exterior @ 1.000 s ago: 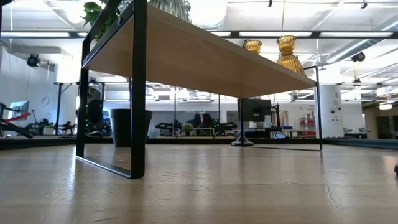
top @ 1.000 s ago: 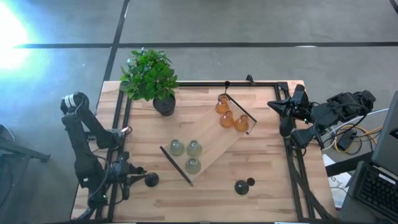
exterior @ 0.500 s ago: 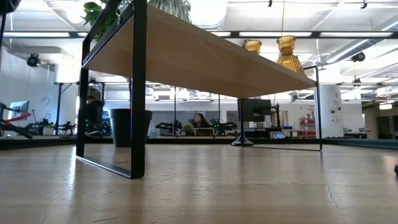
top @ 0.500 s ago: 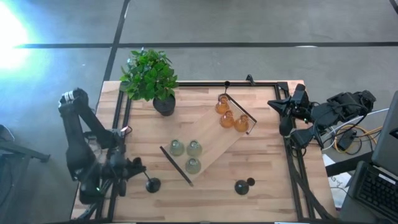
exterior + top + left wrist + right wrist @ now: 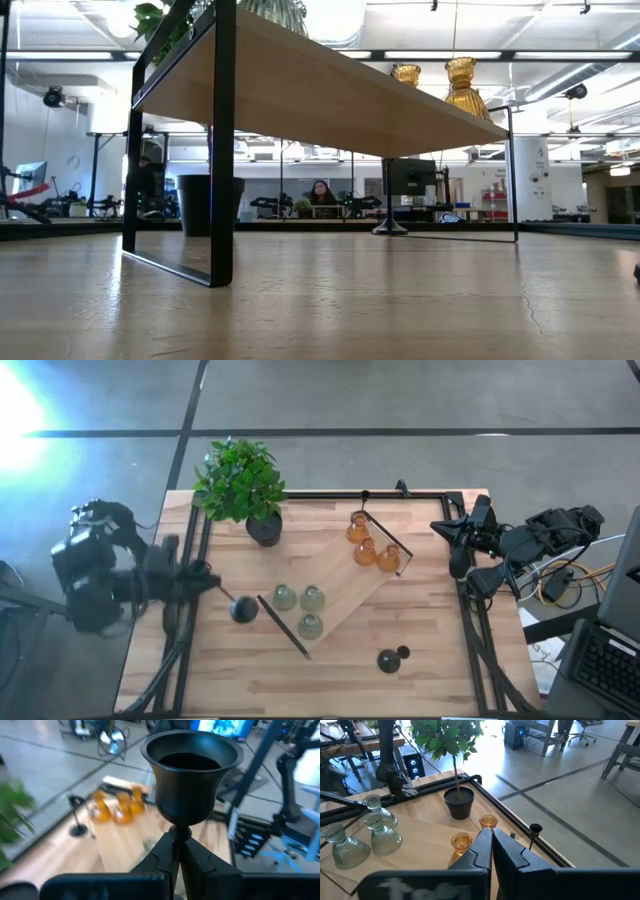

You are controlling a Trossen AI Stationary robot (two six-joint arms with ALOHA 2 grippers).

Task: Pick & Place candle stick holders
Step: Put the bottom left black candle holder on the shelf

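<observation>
Left claw [image 5: 176, 851] pinching black holder [image 5: 189, 780] stem — base hidden

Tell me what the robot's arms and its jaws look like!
Both arms are dark, nearly black, built from chunky jointed segments. The left arm has a pale round cap at its top joint. The right arm sits folded by the table's edge, with black and orange cables trailing beside it. Each arm ends in two flat, black, wedge-shaped jaws that taper toward the tips.

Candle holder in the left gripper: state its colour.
Black all over. The candle holder shows best in the left wrist view, its stem clamped in the left gripper.
</observation>
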